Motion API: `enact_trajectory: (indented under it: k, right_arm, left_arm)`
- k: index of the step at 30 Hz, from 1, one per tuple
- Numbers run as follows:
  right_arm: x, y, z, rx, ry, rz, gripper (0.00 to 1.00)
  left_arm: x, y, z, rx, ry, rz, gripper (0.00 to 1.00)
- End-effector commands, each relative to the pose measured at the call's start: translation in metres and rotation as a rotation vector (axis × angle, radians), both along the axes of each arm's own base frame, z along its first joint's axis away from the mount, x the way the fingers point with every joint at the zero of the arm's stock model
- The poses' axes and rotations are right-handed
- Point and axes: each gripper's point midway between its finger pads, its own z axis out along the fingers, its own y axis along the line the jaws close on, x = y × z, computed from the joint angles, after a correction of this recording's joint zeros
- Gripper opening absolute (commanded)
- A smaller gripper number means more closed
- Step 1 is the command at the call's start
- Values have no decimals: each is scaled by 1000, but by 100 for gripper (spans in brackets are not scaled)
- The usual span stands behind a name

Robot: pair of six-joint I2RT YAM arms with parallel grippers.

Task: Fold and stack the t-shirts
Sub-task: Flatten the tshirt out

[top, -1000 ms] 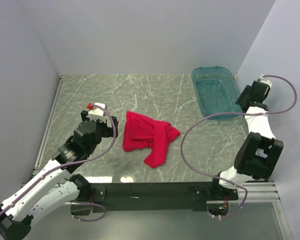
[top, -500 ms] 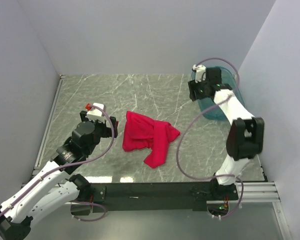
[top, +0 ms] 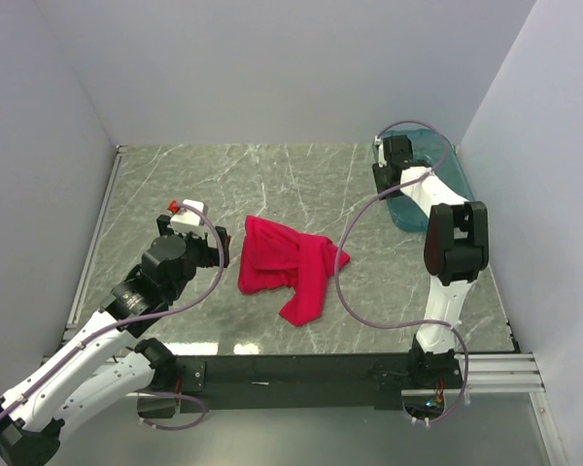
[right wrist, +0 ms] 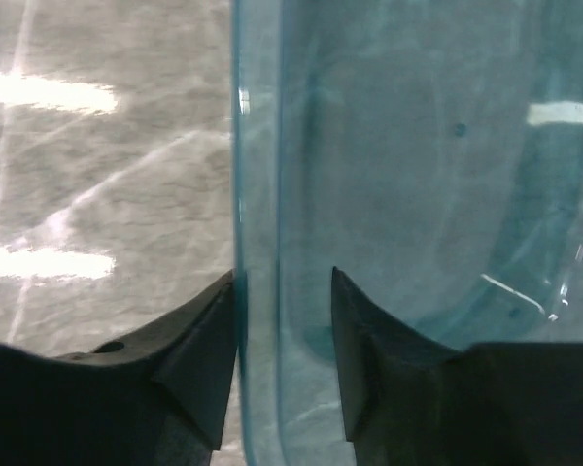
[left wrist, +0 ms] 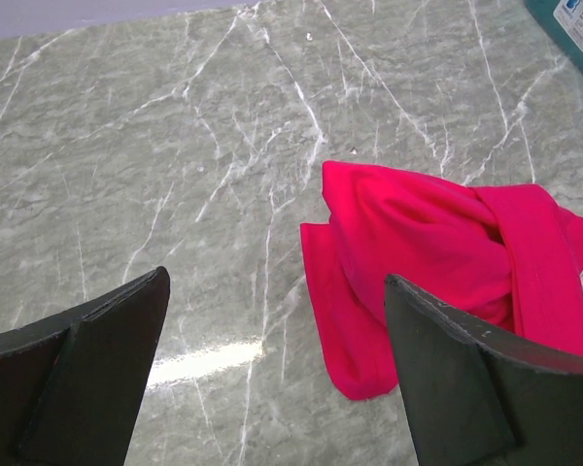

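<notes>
Right arm only has moved: it swung in from the far side of the basin, and the right gripper (top: 386, 183) (right wrist: 282, 282) now sits astride the basin's left wall, one finger outside against the rim, the other inside and standing off the plastic, so parted rather than clamped. Plain crimson short-sleeved cloth t-shirt (top: 287, 264) (left wrist: 437, 262) lies where it did, crumpled and partly doubled over itself near the middle of the bench, one long fold trailing toward the near edge. Nothing grips it. Left gripper (top: 219, 245) (left wrist: 274, 282) hangs just left of the cloth, fingers spread wide and released, nothing between them but bare stone; in the left wrist view the shirt lies ahead and to the right, partly behind the right finger. Green-grey marbled stone bench (top: 175, 175) carries everything. Teal translucent plastic basin (top: 447, 167) (right wrist: 257, 146) (left wrist: 575, 29) stands at the far right corner, well apart from the shirt. Purple cables loop from both arms.
</notes>
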Motion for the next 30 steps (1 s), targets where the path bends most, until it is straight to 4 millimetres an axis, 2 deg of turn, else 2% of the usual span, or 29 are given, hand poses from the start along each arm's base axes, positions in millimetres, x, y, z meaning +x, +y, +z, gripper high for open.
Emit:
enact_trajectory:
  k: [1, 6, 12, 13, 14, 15, 16, 17, 18, 19, 20, 21, 22, 23, 24, 25, 26, 27, 28, 30]
  right_arm:
    - [19, -27, 28, -54, -95, -115, 45]
    - [23, -45, 31, -79, -98, -164, 44]
    - [26, -39, 39, -37, -98, -129, 49]
    - [26, -32, 46, -8, -103, -96, 58]
    - [25, -26, 49, 11, -101, -66, 63]
    - [20, -21, 52, 20, -90, -21, 65]
    - [14, -7, 67, 62, -103, 81, 66]
    - [7, 1, 76, 97, -111, 112, 67]
    - [-8, 8, 73, 109, -97, 178, 67]
    - [-21, 20, 106, 147, -168, 258, 69]
    - [-35, 43, 118, 202, -200, 419, 70]
    - [-62, 55, 132, 242, -235, 501, 70]
    - [-78, 68, 137, 284, -252, 581, 70]
    - [-103, 93, 145, 372, -269, 750, 70]
    - [-126, 103, 134, 428, -246, 812, 70]
    - [-147, 112, 147, 461, -284, 885, 70]
    - [-165, 123, 147, 505, -290, 969, 70]
    - [-194, 137, 146, 608, -296, 1055, 71]
    - [-207, 145, 145, 656, -301, 1102, 72]
    - [-225, 157, 137, 697, -297, 1135, 72]
  left_arm:
    - [2, -5, 9, -41, -24, -11, 97]
    - [2, -7, 6, -35, -13, -19, 97]
    - [2, -9, 5, -41, -9, -28, 97]
    - [2, -10, 5, -42, -7, -30, 97]
    - [2, -10, 5, -45, -7, -33, 97]
    - [1, -11, 6, -54, -4, -34, 97]
    - [1, -13, 8, -68, 0, -41, 97]
    - [0, -16, 11, -91, 2, -49, 98]
    - [-2, -22, 13, -147, 17, -61, 98]
    - [-6, -34, 14, -191, 34, -112, 98]
    - [-9, -41, 11, -230, 54, -139, 98]
    - [-11, -51, 13, -310, 73, -153, 98]
    - [-12, -58, 6, -340, 107, -166, 98]
    - [-14, -64, -3, -364, 145, -182, 98]
    - [-13, -68, -7, -417, 180, -165, 98]
    - [-11, -72, -19, -423, 223, -152, 98]
    - [-9, -73, -27, -434, 252, -130, 98]
    - [-8, -75, -32, -467, 284, -103, 97]
    - [-5, -76, -46, -462, 328, -72, 97]
    - [-1, -78, -58, -504, 381, -14, 96]
